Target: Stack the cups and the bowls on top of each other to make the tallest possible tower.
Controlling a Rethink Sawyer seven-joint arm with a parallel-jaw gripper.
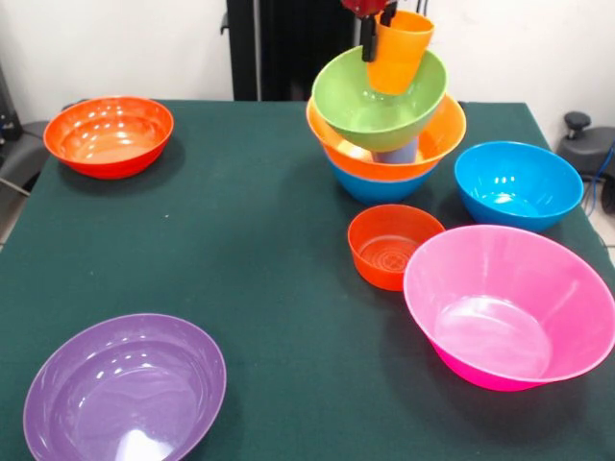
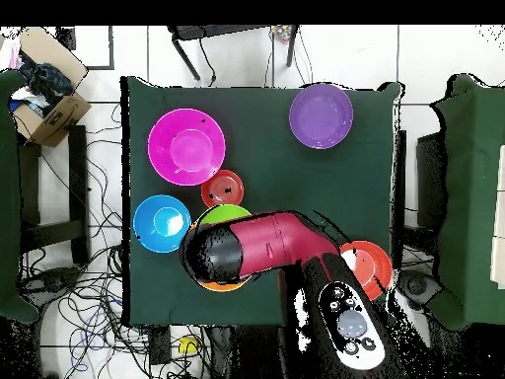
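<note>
The tower stands at the table's far right: a blue bowl (image 1: 375,187) at the bottom, an orange bowl (image 1: 437,139) in it, a light blue cup (image 1: 396,152) peeking out, and a tilted lime green bowl (image 1: 370,106) on top. My gripper (image 1: 378,34) comes down at the top edge and is shut on the rim of an orange cup (image 1: 399,53), which hangs tilted inside the green bowl. In the overhead view the red arm (image 2: 266,242) hides most of the tower; only a sliver of the green bowl (image 2: 225,210) shows.
Loose bowls lie around: a red-orange bowl (image 1: 109,134) far left, a purple bowl (image 1: 125,389) near left, a small red-orange bowl (image 1: 392,245), a blue bowl (image 1: 517,182) and a large pink bowl (image 1: 509,303) crowding the tower's right side.
</note>
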